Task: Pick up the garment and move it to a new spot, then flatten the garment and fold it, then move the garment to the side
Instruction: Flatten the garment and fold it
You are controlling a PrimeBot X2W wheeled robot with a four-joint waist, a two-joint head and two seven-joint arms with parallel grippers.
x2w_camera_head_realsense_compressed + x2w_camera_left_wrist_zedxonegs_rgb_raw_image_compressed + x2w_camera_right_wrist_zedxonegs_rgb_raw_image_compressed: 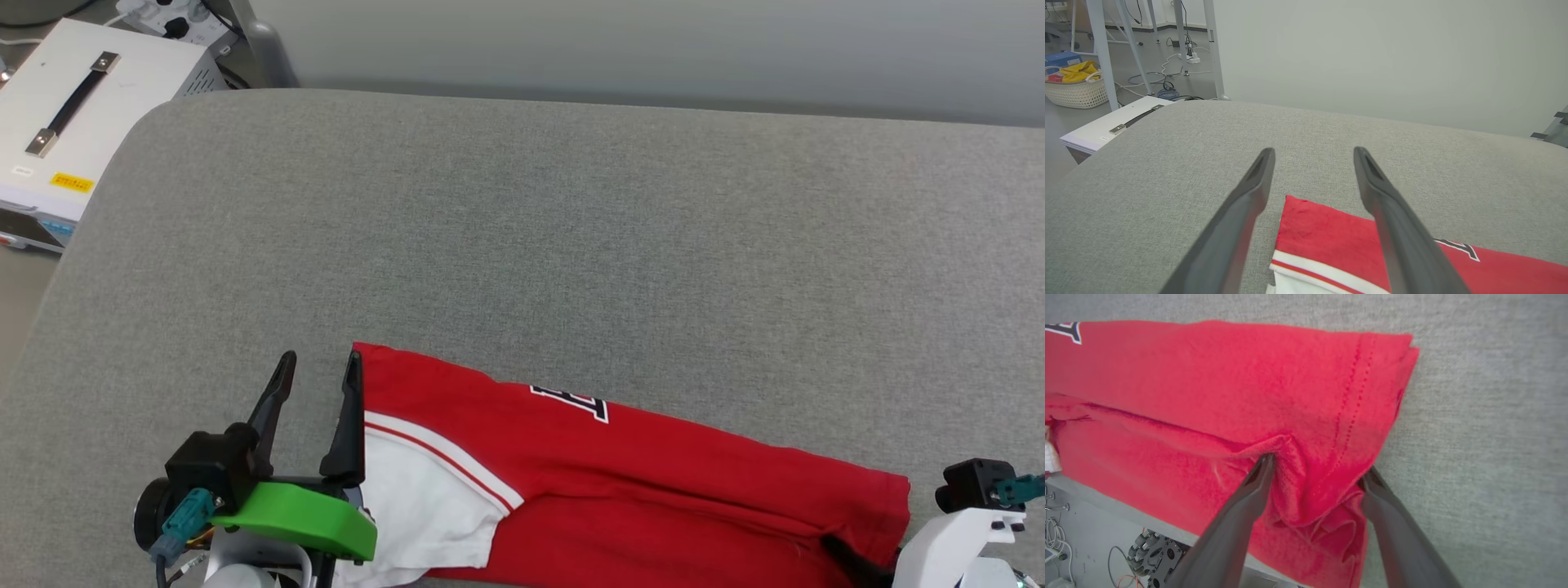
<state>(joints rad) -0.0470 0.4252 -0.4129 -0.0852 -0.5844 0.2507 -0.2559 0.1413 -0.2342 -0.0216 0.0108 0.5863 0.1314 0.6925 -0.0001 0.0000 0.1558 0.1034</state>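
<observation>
Lying as a long folded strip at the near edge of the grey worktop [522, 204], the red jersey [653, 465] needs both released claws to pinch every layer: the left claw [320, 357] stands just beside its sleeve end, the right claw [1318, 465] straddles the bunched hem.

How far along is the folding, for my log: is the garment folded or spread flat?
Folded: the garment lies as a long narrow band on the grey surface, layers stacked at its hem.

Grey fabric table [571, 229], white black-handled box [73, 122] beside its far left corner
</observation>
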